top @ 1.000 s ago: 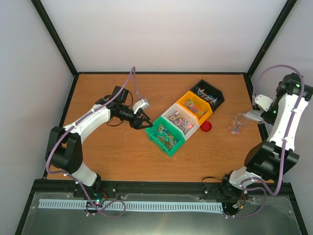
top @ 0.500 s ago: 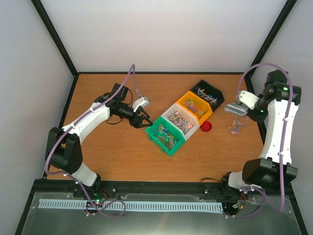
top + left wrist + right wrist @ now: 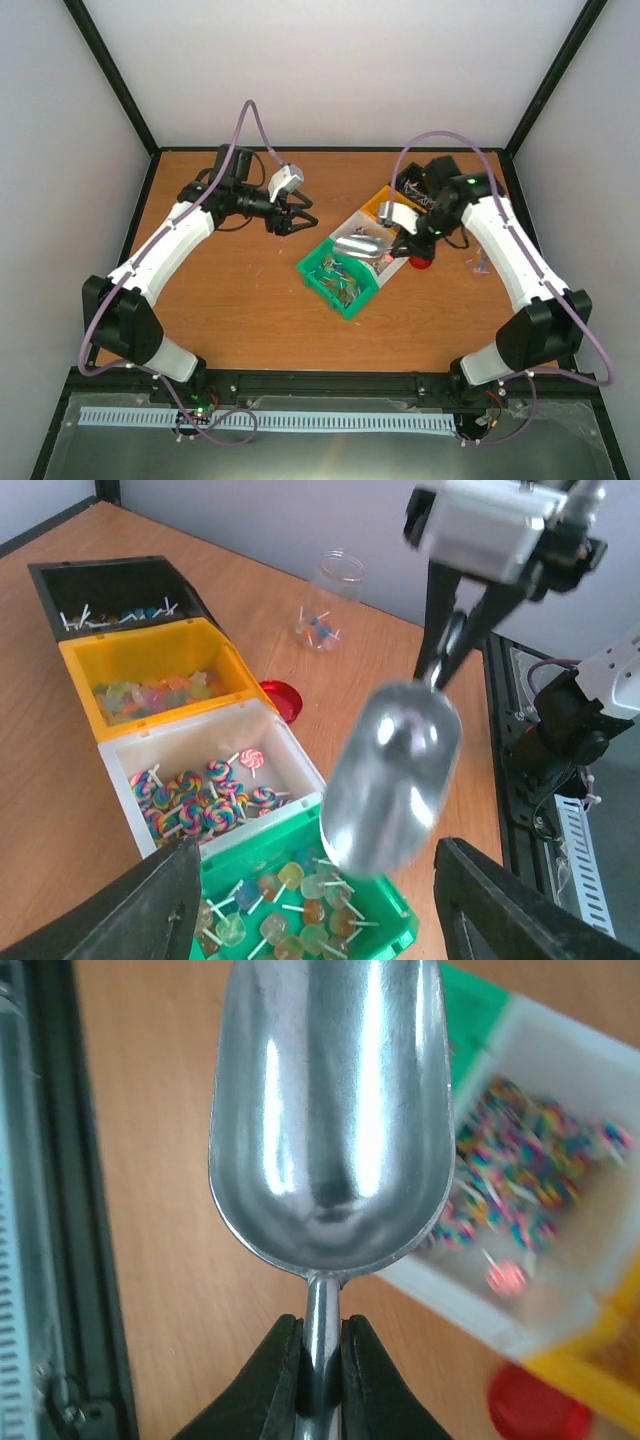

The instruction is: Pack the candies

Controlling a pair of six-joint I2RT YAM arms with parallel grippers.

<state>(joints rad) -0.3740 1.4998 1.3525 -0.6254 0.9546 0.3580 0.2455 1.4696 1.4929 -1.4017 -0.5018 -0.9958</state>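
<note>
The candies are small lollipops and gummies sorted in a row of bins: pale lollipops in the green bin [image 3: 312, 270], swirled ones [image 3: 200, 805] in the white bin [image 3: 352, 225], gummies in the yellow bin [image 3: 150, 645] and other lollipops in the black bin [image 3: 100, 575]. A clear jar [image 3: 335, 585] holds a few candies. My right gripper [image 3: 397, 244] is shut on the handle of the silver scoop [image 3: 362, 246]. It holds the empty scoop [image 3: 330, 1130] above the green and white bins. My left gripper [image 3: 297, 220] is open and empty, left of the bins.
A red lid [image 3: 421, 262] lies on the table beside the white bin, between the bins and the jar [image 3: 481, 262]. The right arm reaches over the yellow and black bins. Black frame rails edge the table.
My right arm has swung left from the jar, carrying the scoop over the green and white bins. My left gripper has drawn back from the green bin toward the far side.
</note>
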